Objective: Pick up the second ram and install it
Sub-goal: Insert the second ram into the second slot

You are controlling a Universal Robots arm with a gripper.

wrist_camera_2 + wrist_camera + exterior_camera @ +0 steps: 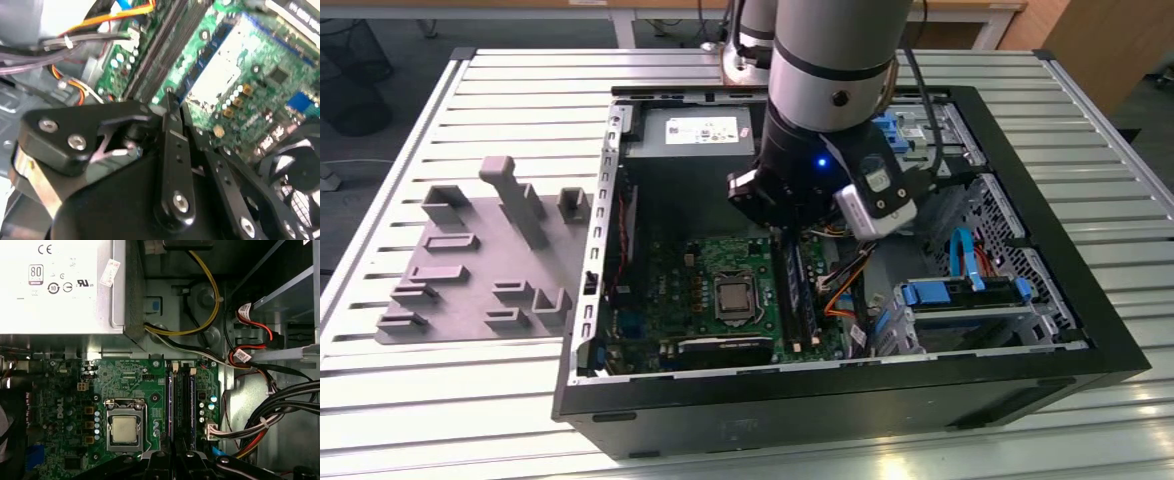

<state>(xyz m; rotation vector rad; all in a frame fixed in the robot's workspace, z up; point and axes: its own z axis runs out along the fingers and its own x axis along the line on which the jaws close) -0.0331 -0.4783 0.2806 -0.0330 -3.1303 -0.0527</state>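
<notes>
- slatted table [480,390] carrying open computer case [1107,350], frame centre.
- claw [172,460] low over second ram [191,405], seated in slot right of cpu socket [123,427].
- cannot tell claw grip.
- best pressed straight down, evenly, stick upright.

Power supply label [55,285] — "CE", perhaps "80".

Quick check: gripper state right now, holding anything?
Gripper: cannot be told; it sits low over the motherboard's RAM slots.

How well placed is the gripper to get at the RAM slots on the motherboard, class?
Probably well: the gripper sits inside the open case, directly over the RAM slots on the motherboard, with nothing between; cables lie off to one side.
</notes>
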